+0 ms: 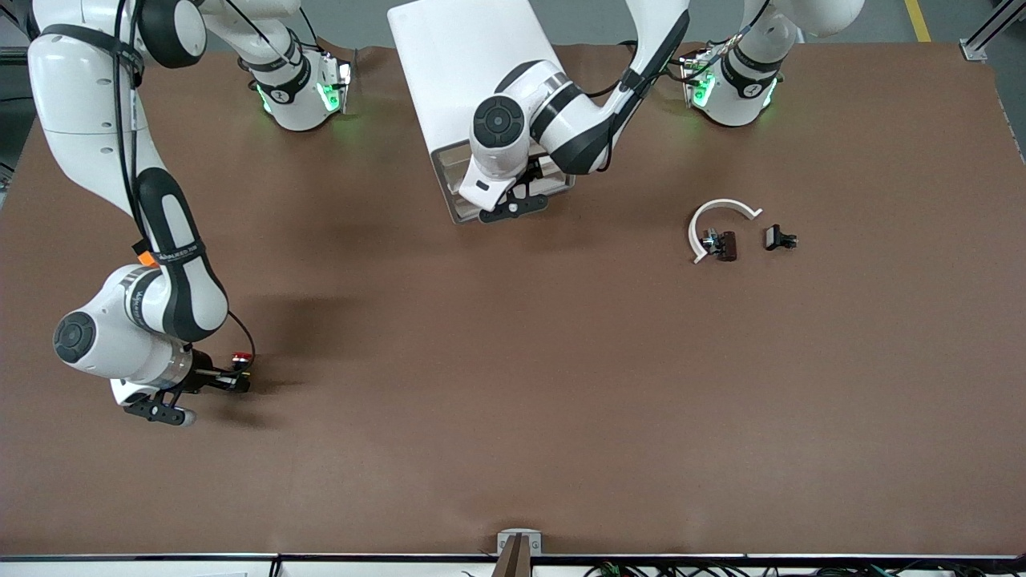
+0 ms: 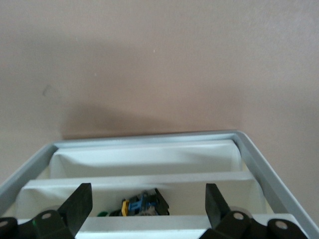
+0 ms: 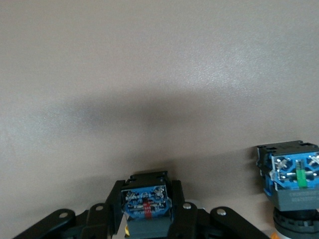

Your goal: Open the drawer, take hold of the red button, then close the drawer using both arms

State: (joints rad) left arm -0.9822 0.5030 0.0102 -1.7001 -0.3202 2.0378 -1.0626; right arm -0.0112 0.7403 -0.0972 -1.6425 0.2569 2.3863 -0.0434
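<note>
The right gripper, low over the table at the right arm's end, pinches the button between its fingers; a second, green-marked switch body sits just beside it. The left gripper, fingers spread, hovers at the open drawer of the cabinet. A white curved piece and two small black parts lie close together, toward the left arm's end.

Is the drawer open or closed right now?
Open. The drawer sticks out of the cabinet, its white compartments showing, with a blue and black part inside. The left gripper hangs open over it.
</note>
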